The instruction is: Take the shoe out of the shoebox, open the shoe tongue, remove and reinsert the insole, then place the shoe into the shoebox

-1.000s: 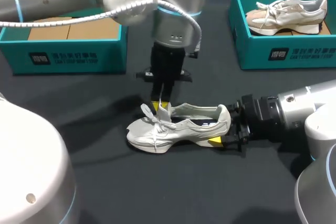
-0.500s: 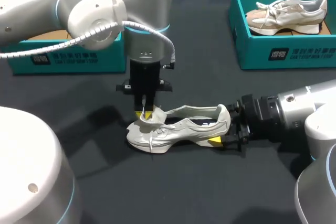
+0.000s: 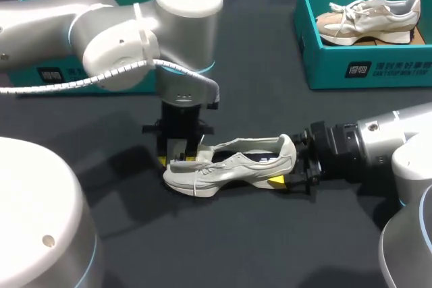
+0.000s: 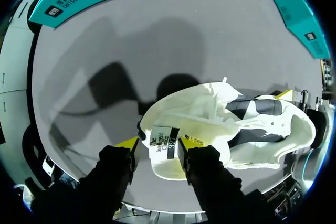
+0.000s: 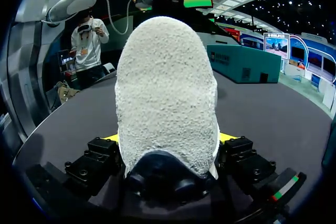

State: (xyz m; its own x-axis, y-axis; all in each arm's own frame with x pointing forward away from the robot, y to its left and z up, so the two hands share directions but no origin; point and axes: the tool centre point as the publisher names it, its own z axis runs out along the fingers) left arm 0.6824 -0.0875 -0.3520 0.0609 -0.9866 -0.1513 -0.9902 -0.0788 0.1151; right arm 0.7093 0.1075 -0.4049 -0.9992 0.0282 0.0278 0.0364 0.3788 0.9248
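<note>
A white shoe (image 3: 233, 165) lies on its sole on the dark table, toe toward my left arm. Its tongue (image 4: 167, 141) is folded forward over the laces. My left gripper (image 3: 179, 154) stands over the toe end. In the left wrist view that gripper (image 4: 157, 144) is open, the tongue lying between its yellow tips with a gap on one side. My right gripper (image 3: 289, 172) comes in low from the right and is shut on the shoe's heel (image 5: 165, 93), a yellow tip showing on each side of it.
A teal shoebox (image 3: 364, 69) at the back right holds a second, beige and white shoe (image 3: 368, 18). Another teal box (image 3: 40, 77) stands at the back left, partly behind my left arm. Bare dark table lies in front of the shoe.
My left gripper has travelled left and down from the shoe's middle to its toe, drawing the tongue forward, and its fingers have parted. The right arm and the shoe's heel have stayed put.
</note>
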